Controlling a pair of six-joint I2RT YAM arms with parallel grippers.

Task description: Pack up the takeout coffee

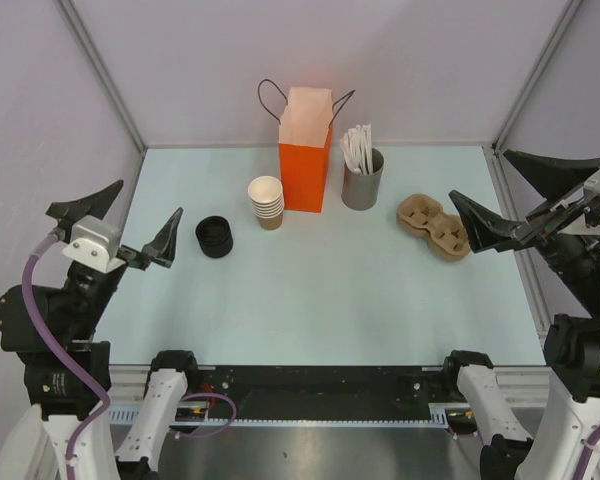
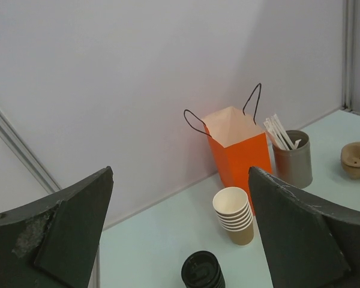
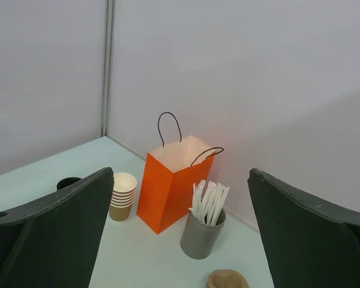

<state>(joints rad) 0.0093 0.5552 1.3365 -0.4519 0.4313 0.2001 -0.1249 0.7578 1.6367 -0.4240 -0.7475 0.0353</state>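
Your left tool point(image 1: 150, 197): matte black tapered fingers spread wide, holding nothing, above table point(image 1: 330, 300) left edge. Right tool point(image 1: 478, 174): same, right edge. Far centre: orange paper bag point(image 1: 305, 150), upright, mouth open. Left of it: nested tan cups point(image 1: 266, 202), stacked round black lids point(image 1: 214, 237). Lidded coffee cup: cannot tell where.

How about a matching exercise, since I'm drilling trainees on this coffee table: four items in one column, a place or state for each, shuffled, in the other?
Items:
1. orange paper bag
2. stack of black lids
3. cardboard cup carrier
4. grey tin

Descriptions:
A. farthest left of the four in the top view
B. holds white sticks
C. farthest right, lying flat
D. stands open, with black handles up

Pairs: 1-D, 2-A, 3-C, 4-B
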